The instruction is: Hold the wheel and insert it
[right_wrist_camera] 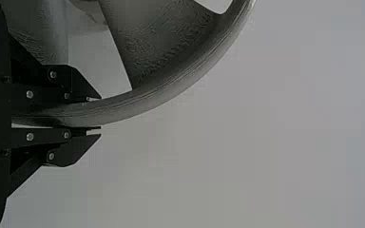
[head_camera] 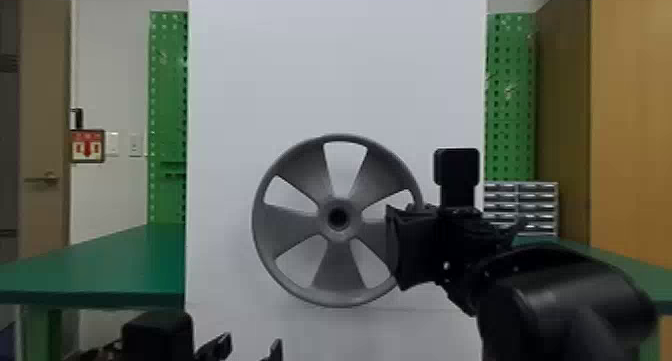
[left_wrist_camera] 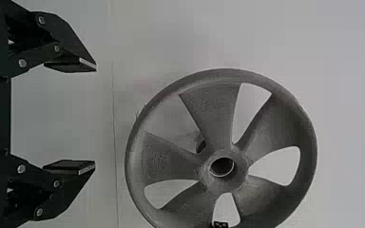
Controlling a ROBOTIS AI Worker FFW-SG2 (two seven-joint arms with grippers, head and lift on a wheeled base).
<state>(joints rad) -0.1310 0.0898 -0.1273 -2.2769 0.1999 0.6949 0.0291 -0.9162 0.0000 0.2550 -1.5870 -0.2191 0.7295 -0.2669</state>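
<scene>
The grey five-spoked wheel stands upright in front of the white panel, its round hub hole facing the head camera. On its right side my right gripper is at the rim. In the right wrist view the right gripper is shut on the rim of the wheel, one finger on each side. Low and left of the wheel, my left gripper is apart from it at the head view's bottom edge. The left wrist view has the left gripper open with nothing between its fingers, the wheel farther off.
A tall white panel rises behind the wheel. Green tables stand to the left and right of it, with green pegboards behind. A small drawer cabinet sits behind the right arm.
</scene>
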